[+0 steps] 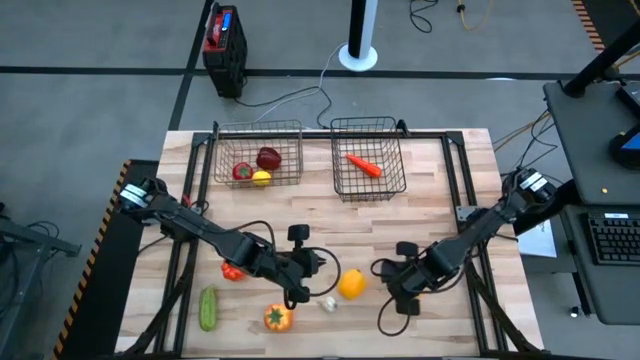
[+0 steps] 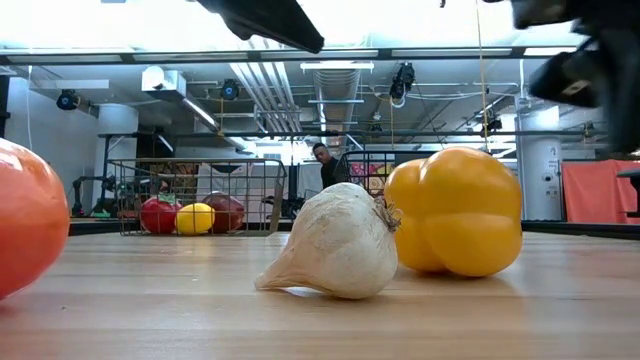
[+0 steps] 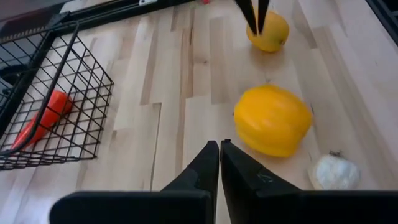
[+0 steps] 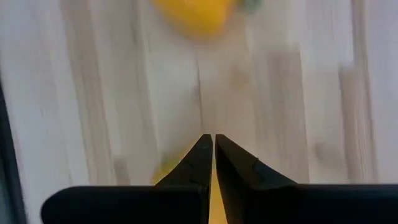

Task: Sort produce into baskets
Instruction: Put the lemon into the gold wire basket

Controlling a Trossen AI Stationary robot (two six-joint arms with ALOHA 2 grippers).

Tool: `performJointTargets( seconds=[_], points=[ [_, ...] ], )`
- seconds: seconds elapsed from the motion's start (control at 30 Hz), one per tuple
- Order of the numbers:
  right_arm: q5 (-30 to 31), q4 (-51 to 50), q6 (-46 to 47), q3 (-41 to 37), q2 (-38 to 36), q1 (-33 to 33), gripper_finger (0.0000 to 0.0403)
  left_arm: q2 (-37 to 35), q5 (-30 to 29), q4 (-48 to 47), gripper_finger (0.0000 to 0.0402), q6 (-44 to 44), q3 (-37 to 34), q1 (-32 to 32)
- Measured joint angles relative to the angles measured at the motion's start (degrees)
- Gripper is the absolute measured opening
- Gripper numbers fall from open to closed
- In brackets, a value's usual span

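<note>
My left gripper is shut and empty, above the table just left of a yellow pepper that rests on the wood. A white garlic lies beside the pepper. My right gripper is shut, its tips over a round yellow-orange fruit that the gripper hides in the high view. The left basket holds a tomato, an apple and a lemon. The right basket holds a carrot. My right gripper's shut fingers point down at the top of the round yellow-orange fruit, which sits on the table. I cannot tell whether they touch it.
A red tomato, a green cucumber and an orange pepper lie at the table's near left. A black frame runs along the table's edges. A person stands far behind the table. Bare wood lies between the baskets and the grippers.
</note>
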Motion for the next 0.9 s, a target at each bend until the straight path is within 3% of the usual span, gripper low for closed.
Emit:
performJointTargets(
  seconds=[0.17, 0.3, 0.47, 0.67, 0.9],
  points=[
    [-3.34, -9.58, -3.37, 3.18, 0.0, 3.81, 0.0013, 0.0, -0.01, -0.31, 0.0001, -1.04, 0.01, 0.0],
    [-3.65, -9.69, -5.91, 3.92, 0.0, 7.54, 0.0013, 0.0, 0.0, -0.55, 0.0, -2.18, 0.01, -0.09],
    [-3.6, -9.56, -1.64, 3.36, 0.07, 9.46, 0.0029, 0.0, -2.91, -0.64, 0.0, -2.13, 0.01, -0.3],
    [-0.59, -9.67, -0.67, 1.96, 0.09, 9.66, 0.0113, -0.81, -12.34, -1.2, 0.0, -2.11, 0.01, -0.55],
    [4.11, -9.39, -1.28, 1.4, 0.11, 9.64, 0.0232, -1.41, -12.49, -2.75, 0.0, -3.54, 0.01, -0.63]
  ],
)
